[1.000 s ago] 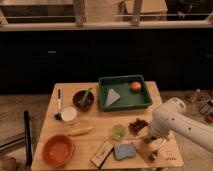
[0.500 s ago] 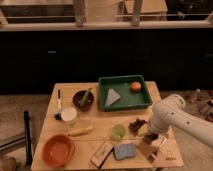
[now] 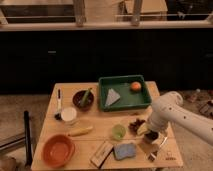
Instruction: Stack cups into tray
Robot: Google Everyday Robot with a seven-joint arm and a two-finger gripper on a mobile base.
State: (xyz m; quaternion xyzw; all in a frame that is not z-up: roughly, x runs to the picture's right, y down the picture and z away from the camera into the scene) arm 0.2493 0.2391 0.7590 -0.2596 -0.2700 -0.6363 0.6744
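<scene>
The light green cup [image 3: 118, 131] stands upright on the wooden table [image 3: 100, 120], in front of the tray. A small bunch of dark grapes sits just right of it. The dark-green tray [image 3: 131, 100] stands at the back of the table and holds an orange fruit [image 3: 135, 86] and a grey wedge [image 3: 112, 97]. My gripper [image 3: 149, 137] hangs from the white arm [image 3: 172, 112], low over the table, right beside the dark thing and a little right of the green cup.
A maroon bowl [image 3: 83, 98] with a green item stands left of the tray. A white cup [image 3: 68, 115], a banana [image 3: 80, 131] and an orange bowl [image 3: 58, 150] are at the left. A blue sponge [image 3: 125, 150] and a flat box [image 3: 101, 153] lie at the front edge.
My arm has barely moved and the gripper is still close to the dark thing and the green cup. The objects on the table have not moved.
</scene>
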